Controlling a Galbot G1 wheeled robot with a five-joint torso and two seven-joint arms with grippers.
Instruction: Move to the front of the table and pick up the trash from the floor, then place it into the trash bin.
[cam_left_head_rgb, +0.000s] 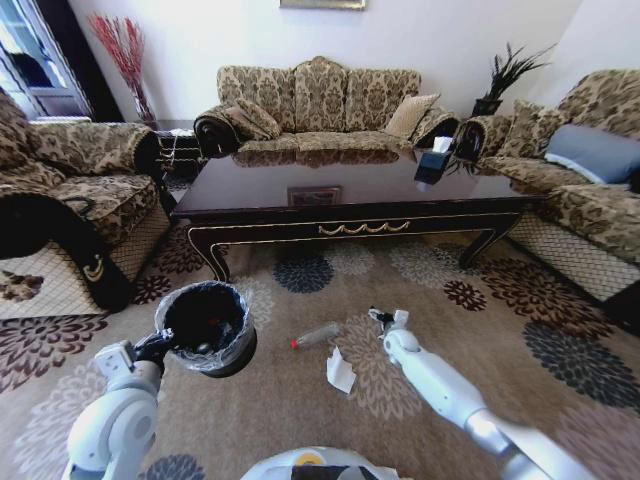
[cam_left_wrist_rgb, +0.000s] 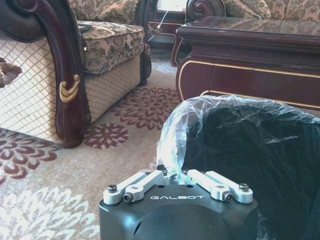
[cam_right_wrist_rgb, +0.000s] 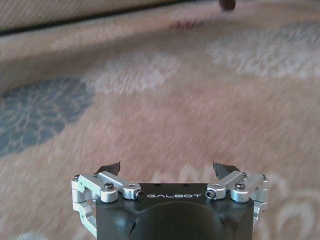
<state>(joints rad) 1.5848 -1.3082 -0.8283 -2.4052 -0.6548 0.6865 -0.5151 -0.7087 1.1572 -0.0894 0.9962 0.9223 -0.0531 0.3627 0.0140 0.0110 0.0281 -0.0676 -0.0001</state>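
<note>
Open floor (cam_left_head_rgb: 300, 400) around trash (cam_left_head_rgb: 316, 335); table (cam_left_head_rgb: 350, 195) beyond.

Clear bottle (cam_left_head_rgb: 317, 335), crumpled paper (cam_left_head_rgb: 340, 371) on carpet (cam_left_head_rgb: 480, 330)

Head camera looks down at the floor (cam_left_head_rgb: 300, 400); the right wrist camera skims it closely.
</note>
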